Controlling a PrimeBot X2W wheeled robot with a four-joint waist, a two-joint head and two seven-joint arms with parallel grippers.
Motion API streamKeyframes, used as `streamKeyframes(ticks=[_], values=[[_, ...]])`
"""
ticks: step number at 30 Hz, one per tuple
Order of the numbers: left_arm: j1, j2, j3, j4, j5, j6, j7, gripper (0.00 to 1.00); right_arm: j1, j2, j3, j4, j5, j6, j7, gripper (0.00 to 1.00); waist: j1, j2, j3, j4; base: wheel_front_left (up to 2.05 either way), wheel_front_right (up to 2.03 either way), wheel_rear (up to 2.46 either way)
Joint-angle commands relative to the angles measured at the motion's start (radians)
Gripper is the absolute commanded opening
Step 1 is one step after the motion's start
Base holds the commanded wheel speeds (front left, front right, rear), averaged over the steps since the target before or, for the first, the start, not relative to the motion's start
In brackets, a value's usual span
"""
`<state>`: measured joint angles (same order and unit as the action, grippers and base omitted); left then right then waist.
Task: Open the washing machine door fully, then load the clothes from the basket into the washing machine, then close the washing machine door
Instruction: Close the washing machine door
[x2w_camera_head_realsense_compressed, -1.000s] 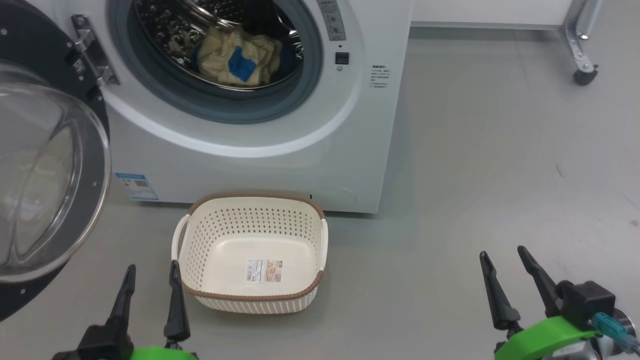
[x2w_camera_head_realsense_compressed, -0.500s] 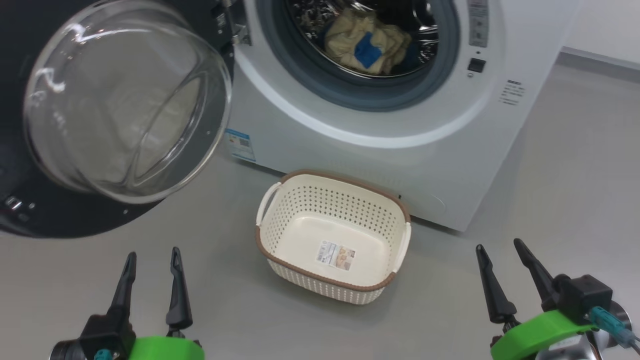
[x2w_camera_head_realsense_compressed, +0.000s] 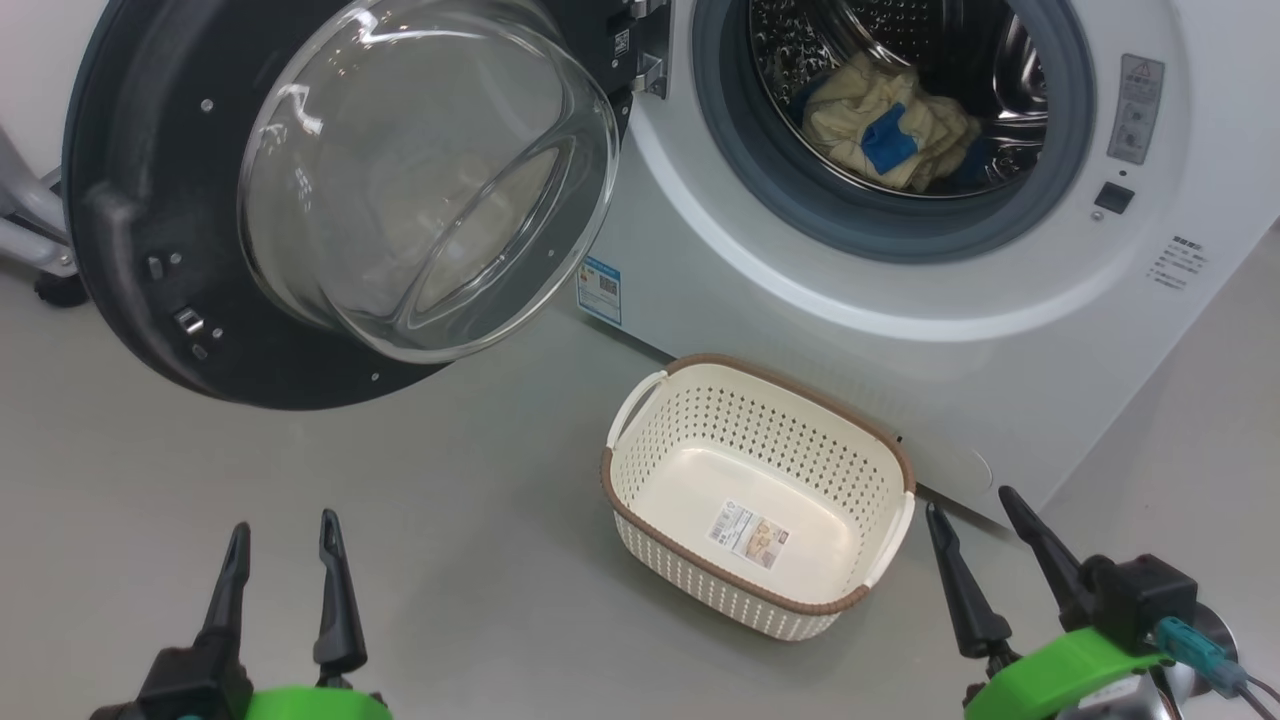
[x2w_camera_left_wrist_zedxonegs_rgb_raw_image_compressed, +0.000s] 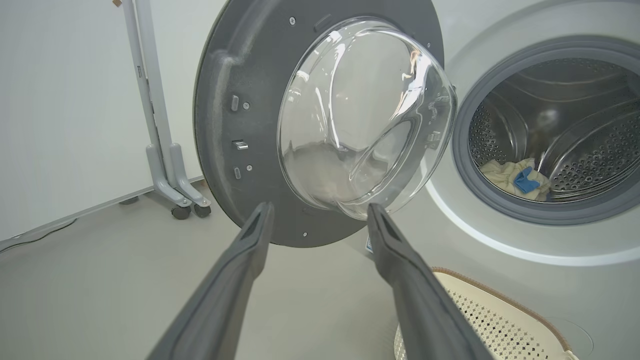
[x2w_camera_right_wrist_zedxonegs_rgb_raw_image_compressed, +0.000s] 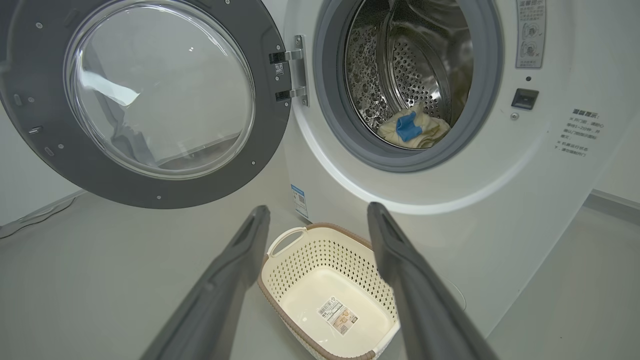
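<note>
Two end effectors sat low in the head view, the left end effector (x2w_camera_head_realsense_compressed: 283, 520) and the right end effector (x2w_camera_head_realsense_compressed: 968, 498), both spread and empty, the basket (x2w_camera_head_realsense_compressed: 760, 440) on the floor (x2w_camera_head_realsense_compressed: 450, 520) between them before the washing machine (x2w_camera_head_realsense_compressed: 800, 330). Left wrist view: the washing machine door (x2w_camera_left_wrist_zedxonegs_rgb_raw_image_compressed: 225, 125) stood swung wide. Right wrist view: the clothes (x2w_camera_right_wrist_zedxonegs_rgb_raw_image_compressed: 415, 131) lay in the drum (x2w_camera_right_wrist_zedxonegs_rgb_raw_image_compressed: 415, 65).
</note>
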<state>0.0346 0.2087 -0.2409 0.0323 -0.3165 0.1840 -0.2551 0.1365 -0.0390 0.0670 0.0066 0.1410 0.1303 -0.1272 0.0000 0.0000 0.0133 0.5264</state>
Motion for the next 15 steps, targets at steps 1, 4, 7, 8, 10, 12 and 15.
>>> streamKeyframes(ticks=[1,4,7,8,10,12,15], values=[[-0.031,0.008,0.043,-0.038,0.013,-0.005,-0.007,1.0,-0.038,-0.011,0.021,-0.029,0.005,0.0,-0.001,1.0,0.0,0.0,-0.003,-0.001,0.0,0.0,0.0],[-0.026,0.007,0.049,-0.042,0.016,-0.005,-0.007,1.0,-0.035,-0.011,0.024,-0.027,0.007,0.0,0.0,1.0,0.0,0.0,-0.009,-0.004,0.0,0.0,0.0],[-0.025,0.007,0.055,-0.042,0.018,-0.006,-0.007,1.0,-0.032,-0.011,0.026,-0.024,0.009,0.0,-0.001,1.0,0.0,0.0,-0.014,-0.007,0.0,0.0,0.0],[-0.025,0.006,0.055,-0.042,0.018,-0.007,-0.007,1.0,-0.031,-0.011,0.027,-0.024,0.01,0.0,-0.002,1.0,0.0,0.0,-0.016,-0.008,0.0,0.0,0.0],[-0.026,0.006,0.056,-0.042,0.02,-0.01,-0.007,1.0,-0.028,-0.011,0.028,-0.023,0.011,0.0,-0.003,1.0,0.0,0.0,-0.019,-0.01,0.0,0.0,0.0],[-0.027,0.007,0.058,-0.04,0.022,-0.012,-0.007,1.0,-0.026,-0.011,0.029,-0.024,0.011,0.0,-0.004,1.0,0.0,0.0,-0.021,-0.014,0.0,0.0,0.0],[-0.029,0.007,0.062,-0.043,0.017,-0.021,-0.007,1.0,-0.024,-0.011,0.028,-0.025,0.012,0.0,-0.004,1.0,0.0,0.0,-0.022,-0.02,0.0,0.0,0.0]])
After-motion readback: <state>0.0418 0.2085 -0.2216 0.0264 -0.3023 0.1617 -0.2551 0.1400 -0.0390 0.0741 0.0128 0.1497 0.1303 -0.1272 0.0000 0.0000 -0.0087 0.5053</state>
